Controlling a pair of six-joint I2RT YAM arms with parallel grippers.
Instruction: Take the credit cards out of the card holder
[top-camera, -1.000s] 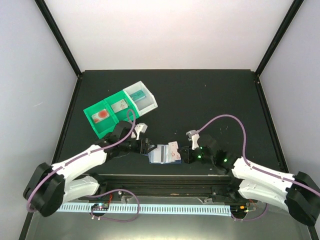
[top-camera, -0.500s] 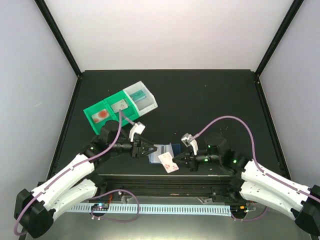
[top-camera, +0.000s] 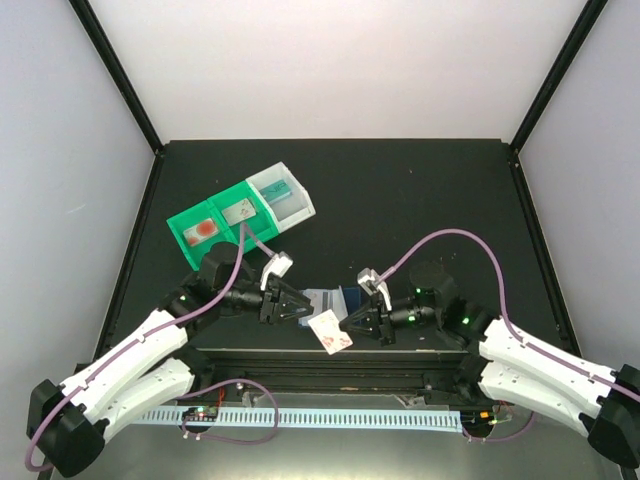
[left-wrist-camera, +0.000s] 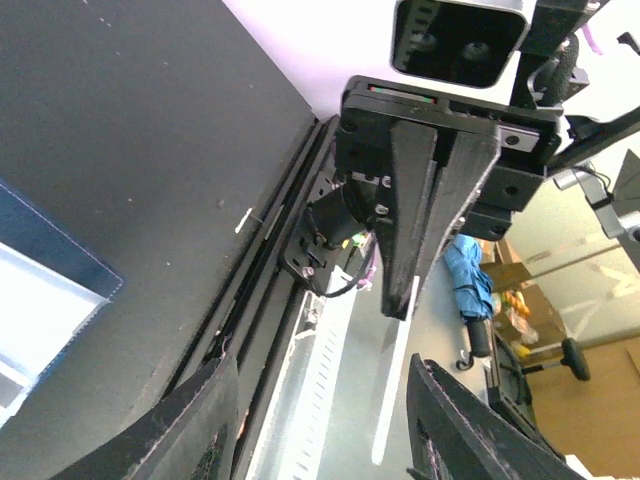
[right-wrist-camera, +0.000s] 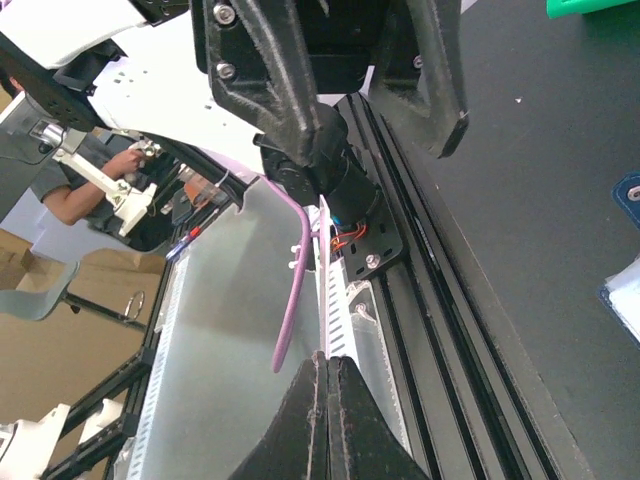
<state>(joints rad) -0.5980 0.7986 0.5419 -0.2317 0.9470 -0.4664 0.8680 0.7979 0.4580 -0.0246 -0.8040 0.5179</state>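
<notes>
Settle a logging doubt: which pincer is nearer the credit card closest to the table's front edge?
Right. The right pincer is shut on the edge of the credit card. The left pincer is open and apart from it, up-left in the top view, beside the card holder.

The black table (top-camera: 400, 200) before me carried a green tray (top-camera: 180, 243) with a white end bin (top-camera: 297, 207). Nearer my bases and right of that tray lay the card holder (top-camera: 322, 298), seemingly flat, partly hidden.
</notes>
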